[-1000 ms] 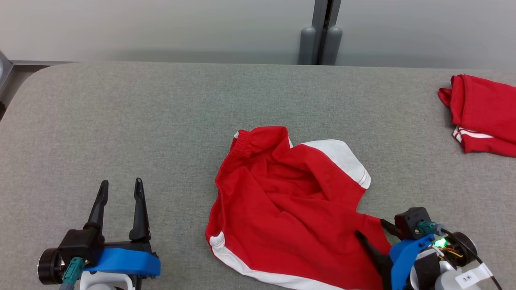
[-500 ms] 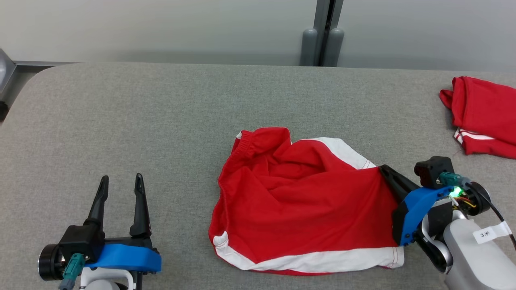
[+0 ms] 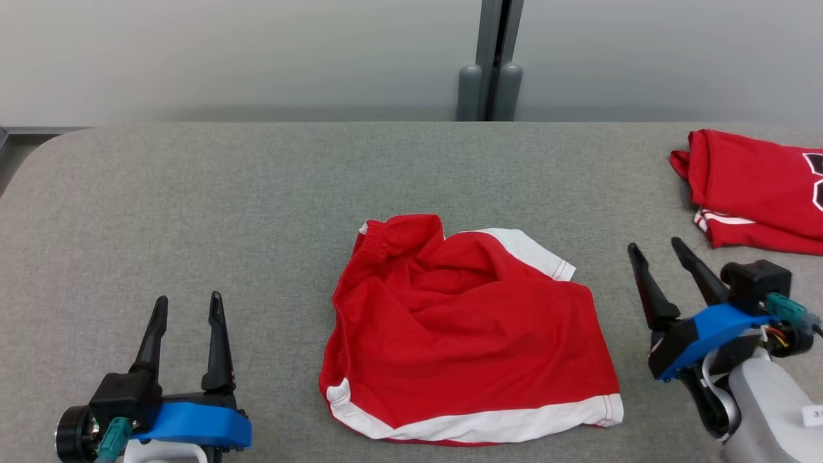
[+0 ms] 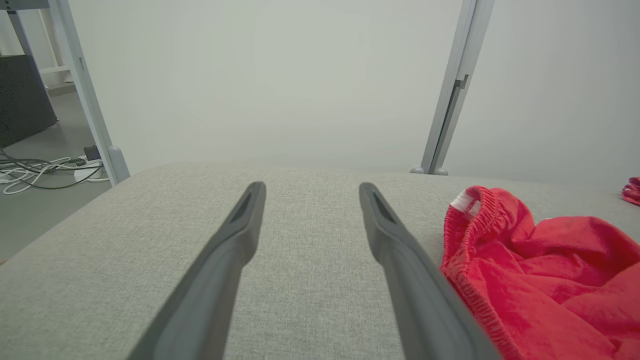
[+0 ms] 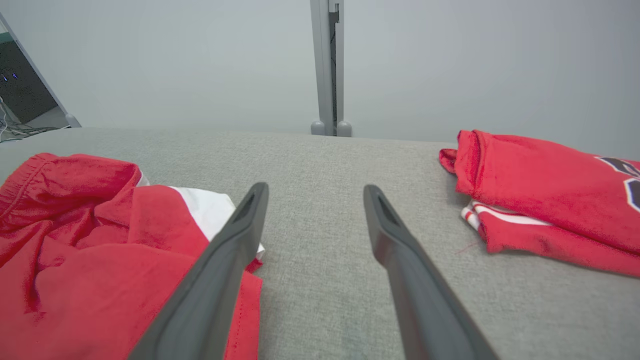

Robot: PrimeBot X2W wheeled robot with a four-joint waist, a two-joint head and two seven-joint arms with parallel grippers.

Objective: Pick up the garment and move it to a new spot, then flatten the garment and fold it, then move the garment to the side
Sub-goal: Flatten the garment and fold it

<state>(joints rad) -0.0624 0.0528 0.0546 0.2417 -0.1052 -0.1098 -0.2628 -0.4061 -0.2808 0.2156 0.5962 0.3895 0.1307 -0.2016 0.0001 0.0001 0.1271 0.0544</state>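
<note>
Red shorts with white trim (image 3: pixel 463 334) lie roughly flat but wrinkled in the middle of the grey table (image 3: pixel 257 193), waistband toward the far left, white hem band along the near edge. In the wrist views the shorts (image 4: pixel 540 270) (image 5: pixel 100 250) lie beside each gripper's fingers. My right gripper (image 3: pixel 656 247) (image 5: pixel 312 192) stands open just right of the shorts, clear of the cloth. My left gripper (image 3: pixel 186 302) (image 4: pixel 310 187) rests open at the lower left, well apart from the garment.
A second red garment (image 3: pixel 752 190) (image 5: pixel 540 195), folded, lies at the table's far right edge. A grey post (image 3: pixel 492 64) stands behind the table against the pale wall. Cables lie on the floor (image 4: pixel 40 167) off the table's left end.
My right gripper pulled the shorts' right side outward, flattening it, then let go and now stands open to the right. The head camera shifted slightly; the left arm stayed put.
</note>
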